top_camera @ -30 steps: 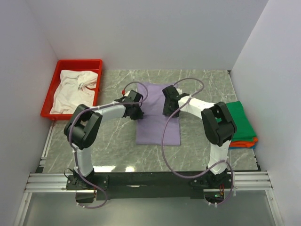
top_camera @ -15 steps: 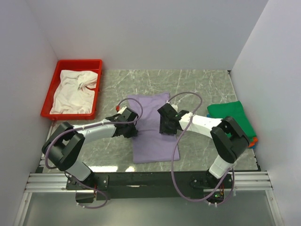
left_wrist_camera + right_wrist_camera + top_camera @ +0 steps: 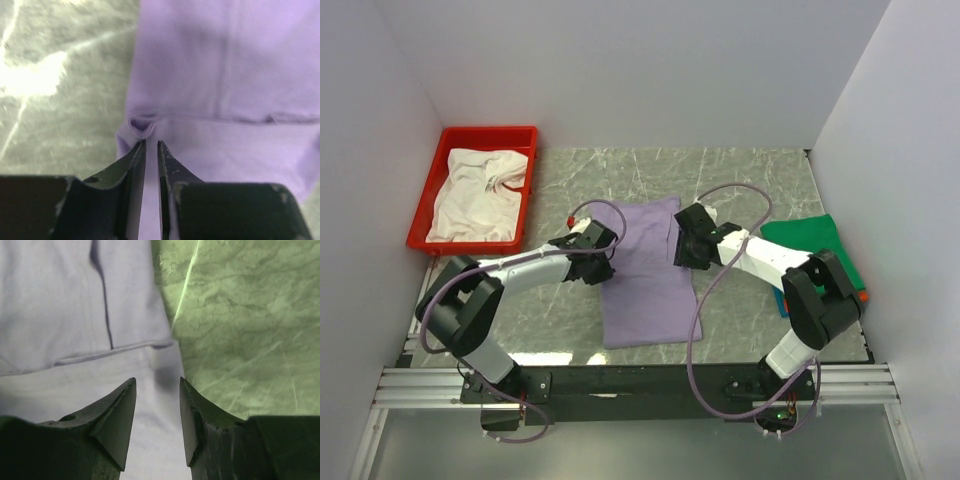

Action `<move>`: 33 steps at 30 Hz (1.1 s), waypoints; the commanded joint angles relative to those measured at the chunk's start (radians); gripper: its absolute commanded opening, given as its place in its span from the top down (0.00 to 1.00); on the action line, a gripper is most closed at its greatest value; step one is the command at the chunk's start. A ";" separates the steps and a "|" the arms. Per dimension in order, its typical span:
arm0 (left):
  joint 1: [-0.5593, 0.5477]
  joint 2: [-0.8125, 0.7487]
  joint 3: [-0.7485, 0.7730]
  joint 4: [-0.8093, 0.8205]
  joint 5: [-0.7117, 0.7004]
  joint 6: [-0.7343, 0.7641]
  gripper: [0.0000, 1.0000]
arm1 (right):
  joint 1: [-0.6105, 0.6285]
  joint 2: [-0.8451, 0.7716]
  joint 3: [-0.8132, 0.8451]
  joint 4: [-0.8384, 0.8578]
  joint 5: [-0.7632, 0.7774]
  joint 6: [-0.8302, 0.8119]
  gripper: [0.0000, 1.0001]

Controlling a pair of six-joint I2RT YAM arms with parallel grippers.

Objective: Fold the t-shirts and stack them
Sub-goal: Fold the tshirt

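1. Risk no. 1: left tool (image 3: 152, 142) sits at the left edge of the lavender t-shirt (image 3: 645, 290) w/ fingers almost pressed together, only a thin slit between. Can't tell whether cloth is nipped in it. If only the top layer is caught, a lift would prob. peel the fold open.
2. Right tool (image 3: 157, 380) is spread, nothing between its fingers, over the shirt's right edge where cloth meets tabletop (image 3: 750, 180). If it closes off the edge, one side lifts alone and the fold goes skewed.
3. Soft knit likely drags on the smooth marble-look top. A small pucker (image 3: 140, 124) just ahead of the left tips suggests it bunches easily.
4. Right arm's cable (image 3: 693, 320) loops by the shirt's right side and could snag and shift it.
5. Shirt: long rectangle, mid-tabletop, between both arms. Matte, limp, w/ stitched hem (image 3: 112, 352) running across.
6. Elsewhere: crumpled white t-shirt (image 3: 475, 190) in the rigid red plastic tray (image 3: 490, 133), far left. Folded green t-shirt (image 3: 810, 235) tops the stack at right, well apart.
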 commanded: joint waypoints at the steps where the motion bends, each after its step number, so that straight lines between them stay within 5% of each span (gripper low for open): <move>1: 0.017 0.056 0.036 -0.009 -0.035 0.028 0.79 | -0.015 0.043 0.013 0.047 -0.016 -0.032 0.53; 11: 0.063 0.096 -0.004 0.038 -0.010 0.048 0.81 | -0.085 0.089 -0.067 0.091 -0.010 -0.032 0.71; 22: 0.069 0.076 0.019 0.023 -0.001 0.078 0.82 | -0.136 0.005 -0.055 0.062 -0.024 -0.065 0.66; 33: 0.082 -0.067 0.054 -0.011 0.045 0.122 0.71 | -0.144 -0.169 -0.056 0.035 -0.104 -0.042 0.67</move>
